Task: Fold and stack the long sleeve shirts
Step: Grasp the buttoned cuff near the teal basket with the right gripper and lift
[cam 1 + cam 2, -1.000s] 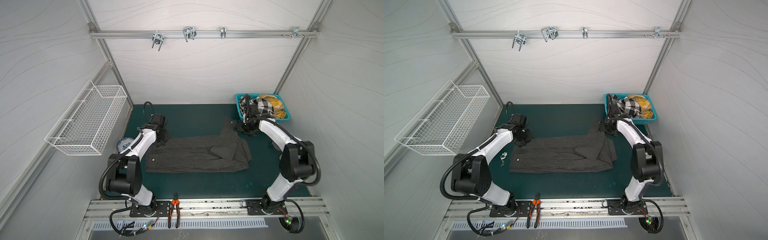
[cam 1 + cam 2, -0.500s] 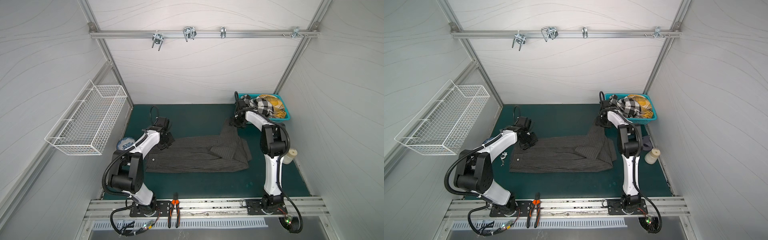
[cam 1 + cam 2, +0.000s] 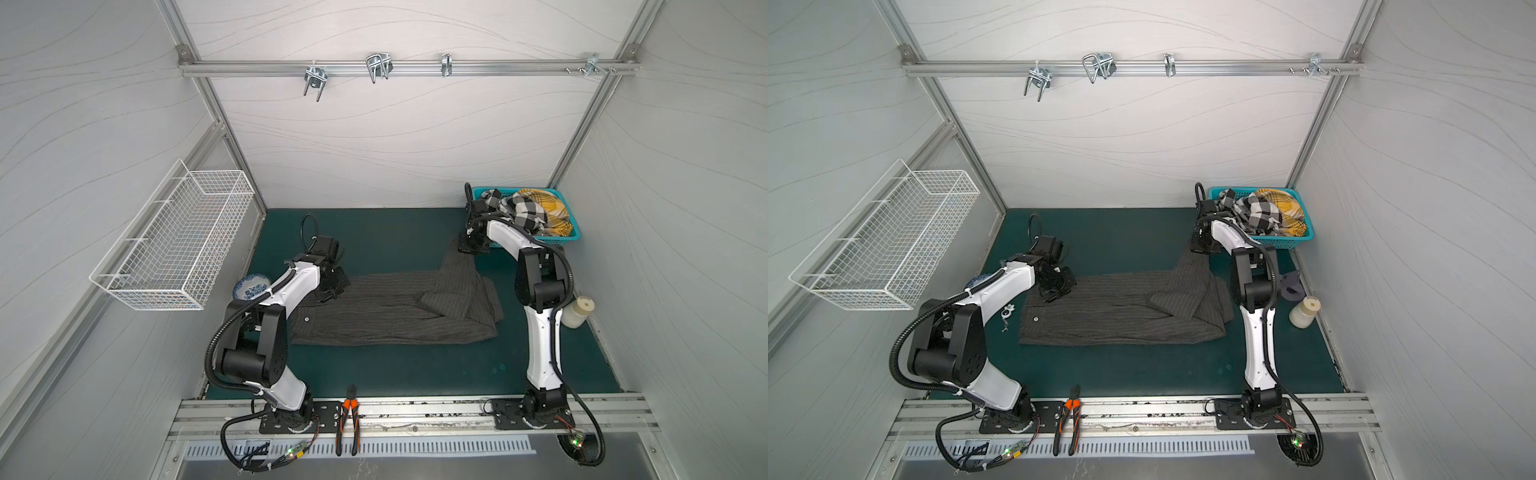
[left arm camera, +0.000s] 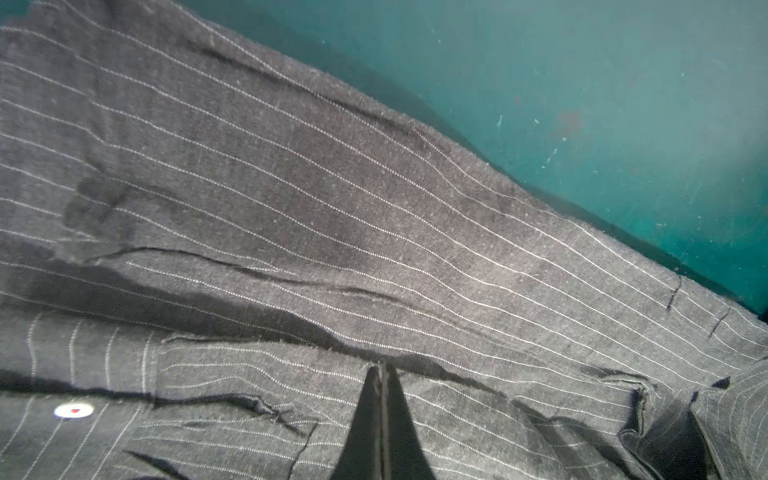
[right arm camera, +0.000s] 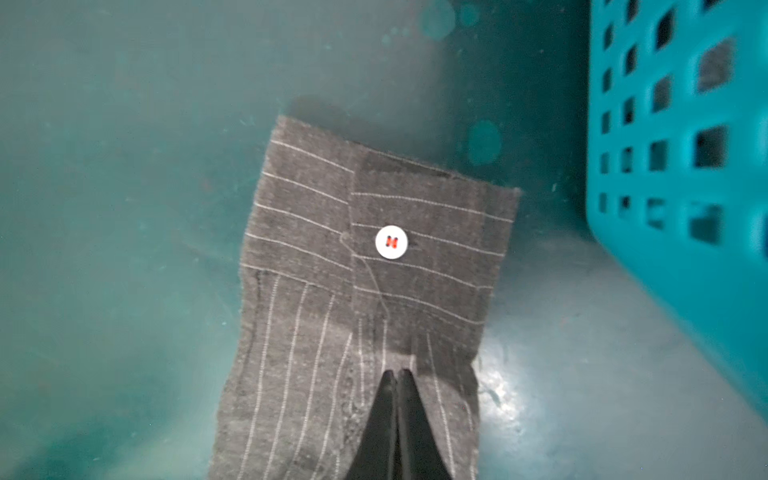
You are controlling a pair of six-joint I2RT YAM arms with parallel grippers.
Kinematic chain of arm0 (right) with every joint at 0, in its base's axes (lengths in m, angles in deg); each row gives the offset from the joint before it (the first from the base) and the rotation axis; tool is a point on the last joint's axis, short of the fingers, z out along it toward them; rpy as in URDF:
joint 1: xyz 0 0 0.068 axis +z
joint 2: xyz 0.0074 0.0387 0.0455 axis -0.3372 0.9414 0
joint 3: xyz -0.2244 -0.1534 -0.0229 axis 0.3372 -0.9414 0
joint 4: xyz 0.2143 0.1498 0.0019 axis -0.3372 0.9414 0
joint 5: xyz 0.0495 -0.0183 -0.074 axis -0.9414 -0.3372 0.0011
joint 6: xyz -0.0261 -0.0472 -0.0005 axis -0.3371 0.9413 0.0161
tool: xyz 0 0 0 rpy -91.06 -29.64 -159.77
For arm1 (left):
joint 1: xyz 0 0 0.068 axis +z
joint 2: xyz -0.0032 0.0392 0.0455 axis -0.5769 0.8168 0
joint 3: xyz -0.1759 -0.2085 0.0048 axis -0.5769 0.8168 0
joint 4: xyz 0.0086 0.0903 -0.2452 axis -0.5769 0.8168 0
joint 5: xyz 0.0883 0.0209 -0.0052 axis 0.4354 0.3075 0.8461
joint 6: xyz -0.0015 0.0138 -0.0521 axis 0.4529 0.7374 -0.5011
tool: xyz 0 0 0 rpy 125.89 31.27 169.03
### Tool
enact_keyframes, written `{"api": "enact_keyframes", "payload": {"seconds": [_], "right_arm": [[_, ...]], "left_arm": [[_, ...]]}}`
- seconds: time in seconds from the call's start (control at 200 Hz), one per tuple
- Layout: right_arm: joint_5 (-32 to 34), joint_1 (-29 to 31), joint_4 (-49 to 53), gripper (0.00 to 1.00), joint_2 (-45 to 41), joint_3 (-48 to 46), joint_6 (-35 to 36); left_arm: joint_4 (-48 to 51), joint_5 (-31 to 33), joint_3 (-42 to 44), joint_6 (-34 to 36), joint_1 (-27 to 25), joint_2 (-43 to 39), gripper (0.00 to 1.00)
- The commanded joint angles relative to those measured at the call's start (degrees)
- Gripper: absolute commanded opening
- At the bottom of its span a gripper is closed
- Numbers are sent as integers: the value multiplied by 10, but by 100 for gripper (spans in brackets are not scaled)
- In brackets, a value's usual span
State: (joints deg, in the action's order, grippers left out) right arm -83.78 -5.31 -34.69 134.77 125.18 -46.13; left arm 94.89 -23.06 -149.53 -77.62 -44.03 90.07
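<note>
- On the dark green table mat [image 3: 395,374], I see the dark charcoal pinstriped long sleeve shirt [image 3: 374,316] lying lengthwise between the arms in both top views.
- My left gripper [image 4: 381,368] is closed, its tips just above the shirt's left end. I cannot tell whether any cloth is pinched.
- My right gripper [image 5: 398,374] is clamped on the sleeve [image 5: 324,332] just behind the cuff and its white button [image 5: 391,242].
- The teal perforated plastic basket [image 3: 561,239] stands at the back right, just beside that cuff. It holds a black-and-white checked cloth [image 3: 521,208] and a yellow checked cloth [image 3: 548,205].
</note>
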Motion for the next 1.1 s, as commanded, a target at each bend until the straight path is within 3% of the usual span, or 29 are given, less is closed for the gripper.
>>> {"api": "enact_keyframes", "payload": {"seconds": [0.0,0.055,0.225,0.425,0.585,0.795,0.885,0.985,1.096], "right_arm": [[39,18,26,37,-41,-11,12],[52,25,24,50,-57,-30,8],[61,34,-4,64,-126,-111,-2],[75,35,5,70,-112,-132,-13],[78,32,-35,68,-97,-154,-6],[105,30,-22,67,-63,-112,19],[86,26,-22,64,-54,-103,21],[70,25,-27,53,-43,-100,23],[69,26,-13,31,-25,-77,24]], "left_arm": [[-16,-11,-13,4,-3,3,0],[-16,-14,-16,5,-3,3,2],[-14,-31,-30,11,-4,0,21],[-15,-46,-35,15,-4,-18,26],[-16,-52,-29,19,-5,-19,25],[-21,-58,-21,22,-5,-14,24],[-24,-60,-20,20,-5,-13,24],[-24,-63,-22,20,-5,-11,22],[-23,-64,-24,21,-5,-13,20]]}}
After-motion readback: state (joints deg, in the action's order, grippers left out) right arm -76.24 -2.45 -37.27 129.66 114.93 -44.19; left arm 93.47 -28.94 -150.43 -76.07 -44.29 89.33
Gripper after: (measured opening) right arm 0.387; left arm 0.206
